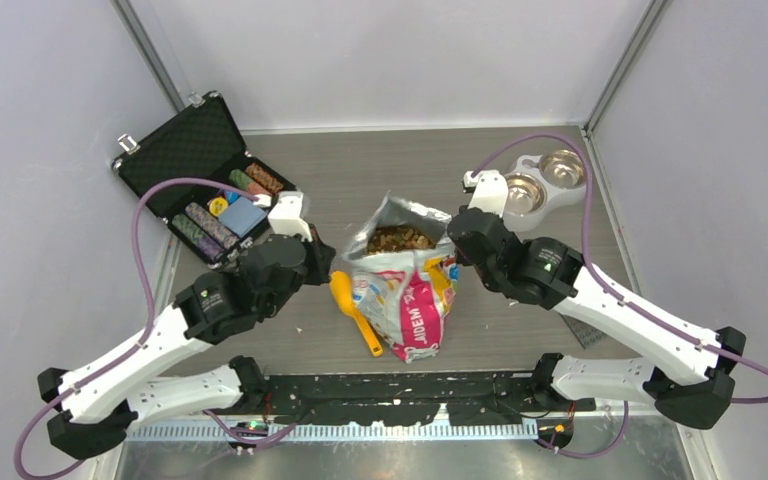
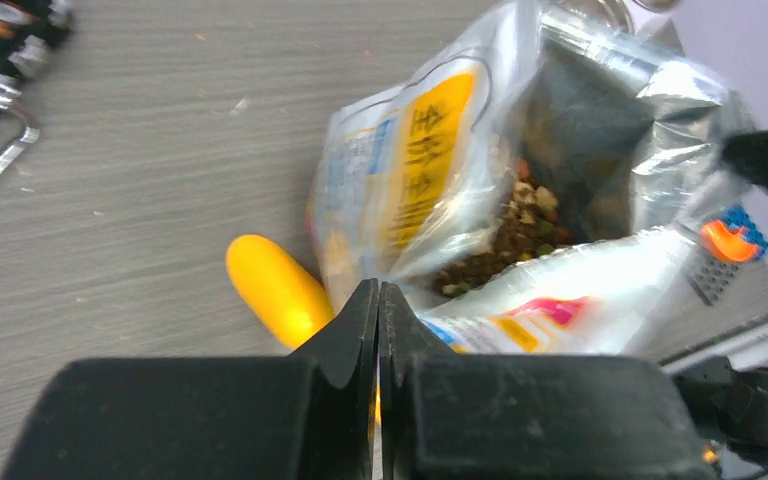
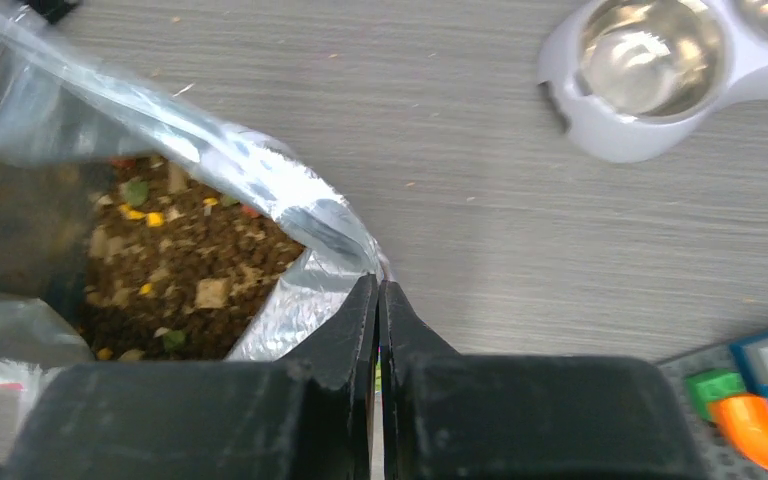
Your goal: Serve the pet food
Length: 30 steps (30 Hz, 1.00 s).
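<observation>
From above: finds the bag (image 1: 407, 290) open mid-table, kibble (image 1: 400, 238) all inside, scoop (image 1: 351, 298) lying beside it, bowls (image 1: 543, 190) bare and side by side.

Left wrist: shows left jaws pressed together high above the scoop (image 2: 275, 288), gripping nothing.

Right wrist: shows right jaws closed at the bag lip (image 3: 300, 215); cannot tell whether pinching foil.

Looks barely begun: scooping and filling both left.

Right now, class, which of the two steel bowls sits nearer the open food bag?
The left bowl, on the side facing the bag. The other bowl sits beyond it toward the back right corner, farther from the bag.
</observation>
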{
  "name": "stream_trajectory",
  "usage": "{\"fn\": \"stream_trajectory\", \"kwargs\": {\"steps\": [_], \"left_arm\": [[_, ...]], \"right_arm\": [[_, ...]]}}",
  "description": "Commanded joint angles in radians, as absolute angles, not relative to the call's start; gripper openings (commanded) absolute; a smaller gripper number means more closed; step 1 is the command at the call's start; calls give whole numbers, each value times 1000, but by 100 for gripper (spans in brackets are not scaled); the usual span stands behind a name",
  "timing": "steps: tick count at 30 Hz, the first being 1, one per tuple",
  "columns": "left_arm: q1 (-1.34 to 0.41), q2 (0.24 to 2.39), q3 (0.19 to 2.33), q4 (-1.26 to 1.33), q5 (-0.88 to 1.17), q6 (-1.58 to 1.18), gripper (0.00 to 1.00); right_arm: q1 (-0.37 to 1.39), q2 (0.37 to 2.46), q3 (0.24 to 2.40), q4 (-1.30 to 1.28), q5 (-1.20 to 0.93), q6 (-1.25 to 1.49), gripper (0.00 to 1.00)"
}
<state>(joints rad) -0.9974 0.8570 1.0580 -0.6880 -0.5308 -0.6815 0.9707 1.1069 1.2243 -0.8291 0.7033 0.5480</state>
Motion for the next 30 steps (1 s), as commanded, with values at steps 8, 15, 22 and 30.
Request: {"fn": "stream_trajectory", "kwargs": {"steps": [8, 15, 22, 30], "left_arm": [[-977, 777, 1044, -497, -517, -518, 0], [-977, 858, 1092, -525, -495, -513, 84], [-977, 1028, 1234, -551, -481, -478, 99], [-977, 1282, 1510, -685, -443, -423, 99]], "right_arm": [[850, 1036, 1227, -534, 865, 114, 5], [848, 1040, 1255, -516, 537, 97, 5], [848, 1002, 1297, -676, 506, 318, 100], [850, 1031, 1321, -740, 466, 412, 95]]}}
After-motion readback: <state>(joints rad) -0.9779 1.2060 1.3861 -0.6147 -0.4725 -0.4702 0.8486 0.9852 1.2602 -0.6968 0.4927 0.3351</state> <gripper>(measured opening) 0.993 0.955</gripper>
